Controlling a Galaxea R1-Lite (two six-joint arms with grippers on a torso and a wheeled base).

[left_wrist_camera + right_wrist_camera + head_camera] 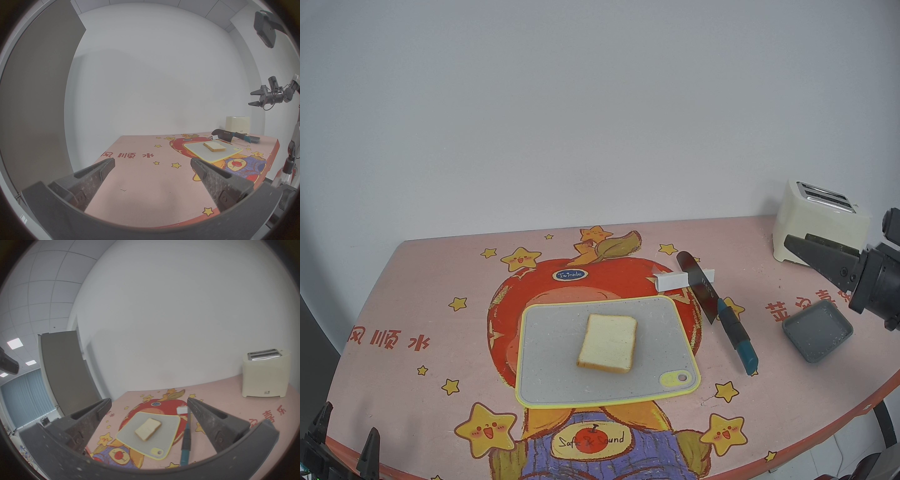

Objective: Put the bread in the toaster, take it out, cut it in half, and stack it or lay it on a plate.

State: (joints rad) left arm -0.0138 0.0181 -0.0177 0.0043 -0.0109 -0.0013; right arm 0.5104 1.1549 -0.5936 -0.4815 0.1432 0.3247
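L end effector (349, 420) open, empty, near-left of board (550, 369), at tabletop (425, 300) edge. Bread (607, 343) flat mid-board. Knife (715, 309) just right of board, dish (817, 329) farther right. R end effector (800, 240) open, empty, far right of board. Toaster (819, 222) back-right. Risks: flat soft slice, so pinch may crush or slip; R reach toward board could bump knife.

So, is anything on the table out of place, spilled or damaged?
Nothing serious. The bread lies whole on the cutting board. The knife is tilted, its blade propped on a small white block, which looks deliberate.
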